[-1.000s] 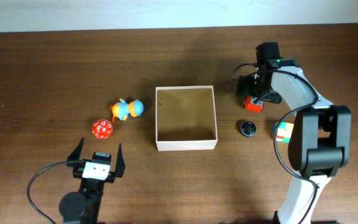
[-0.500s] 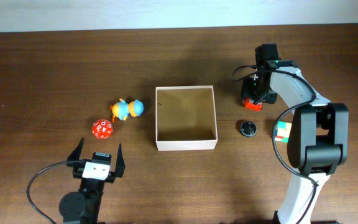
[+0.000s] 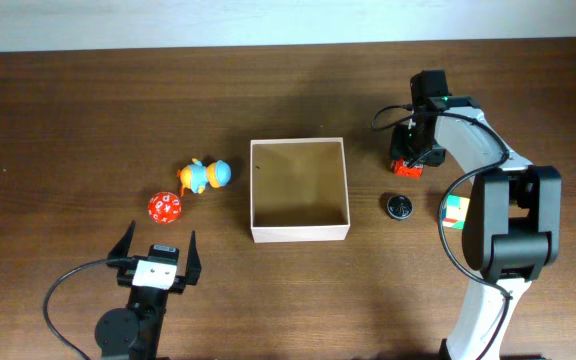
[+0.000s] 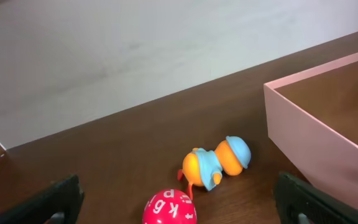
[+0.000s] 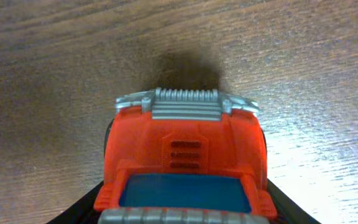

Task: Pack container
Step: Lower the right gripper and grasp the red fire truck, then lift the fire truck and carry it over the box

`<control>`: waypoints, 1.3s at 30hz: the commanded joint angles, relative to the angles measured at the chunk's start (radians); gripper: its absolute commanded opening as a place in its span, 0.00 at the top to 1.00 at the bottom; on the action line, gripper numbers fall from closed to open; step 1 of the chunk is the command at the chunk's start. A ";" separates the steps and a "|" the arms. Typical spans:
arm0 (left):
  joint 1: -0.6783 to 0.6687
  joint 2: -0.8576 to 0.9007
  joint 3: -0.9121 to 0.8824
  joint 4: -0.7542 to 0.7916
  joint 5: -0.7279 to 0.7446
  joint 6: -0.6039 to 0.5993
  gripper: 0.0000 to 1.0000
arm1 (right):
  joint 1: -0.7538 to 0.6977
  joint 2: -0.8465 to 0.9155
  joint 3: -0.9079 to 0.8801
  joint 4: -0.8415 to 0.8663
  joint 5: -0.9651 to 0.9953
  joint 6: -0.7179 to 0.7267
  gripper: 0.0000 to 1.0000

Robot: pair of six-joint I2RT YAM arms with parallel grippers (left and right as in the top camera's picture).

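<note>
The container (image 3: 299,232), a square open box with white walls and a tan inside, sits mid-table with nothing in it; its wall (image 4: 316,137) shows at the right of the left wrist view. My right gripper (image 3: 415,150) is down over a red toy car (image 3: 406,166) to the right of the box. In the right wrist view the car (image 5: 185,155) fills the space between the dark fingers (image 5: 76,211), which press on both its sides. My left gripper (image 3: 155,255) rests open near the front left, empty.
A red ball with white letters (image 3: 165,207) and an orange-and-blue duck toy (image 3: 204,175) lie left of the box, just ahead of the left gripper. A black round disc (image 3: 399,206) and a multicoloured cube (image 3: 455,211) lie right of the box, near the right arm.
The right gripper's jaws have come in from wide open onto the sides of the red toy car, and its wrist shifted slightly. The left arm has not moved.
</note>
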State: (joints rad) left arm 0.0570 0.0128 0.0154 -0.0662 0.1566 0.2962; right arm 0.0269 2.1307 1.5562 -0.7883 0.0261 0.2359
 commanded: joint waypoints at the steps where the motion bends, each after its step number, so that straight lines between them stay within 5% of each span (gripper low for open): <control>1: -0.005 -0.008 -0.007 0.000 -0.004 0.011 0.01 | -0.002 0.024 0.003 -0.031 0.012 0.003 0.46; 18: -0.005 -0.008 -0.007 -0.001 -0.004 0.012 0.01 | -0.001 0.023 0.292 -0.293 -0.011 -0.029 0.49; 39: -0.005 -0.008 -0.007 0.000 -0.004 0.012 0.01 | 0.019 0.011 0.694 -0.616 -0.958 -0.434 0.49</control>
State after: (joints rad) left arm 0.0570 0.0128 0.0154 -0.0658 0.1566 0.2962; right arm 0.0280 2.1544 2.2089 -1.3838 -0.6941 -0.0982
